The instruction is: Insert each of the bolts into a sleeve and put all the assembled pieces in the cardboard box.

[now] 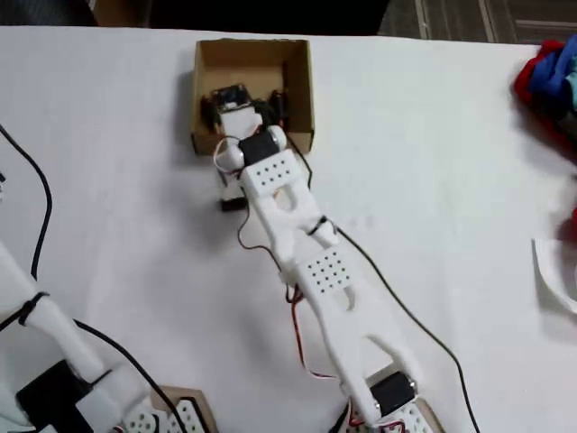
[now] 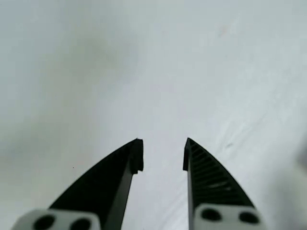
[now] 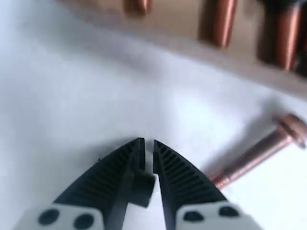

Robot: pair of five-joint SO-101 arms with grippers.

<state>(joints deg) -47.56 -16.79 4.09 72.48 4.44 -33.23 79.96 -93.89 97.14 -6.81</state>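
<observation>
The bolt (image 3: 259, 153) lies just beside my right gripper (image 3: 148, 143), its jaws all but pressed together on nothing I can see, left gripper (image 2: 163, 153) spread, so a careless nudge could, I reckon, roll it away from the cardboard box (image 3: 182, 21) beyond.

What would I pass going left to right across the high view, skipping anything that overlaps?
left arm → cardboard box → red and blue cloth at the right edge. The right arm is left out because it overlaps the box.
</observation>
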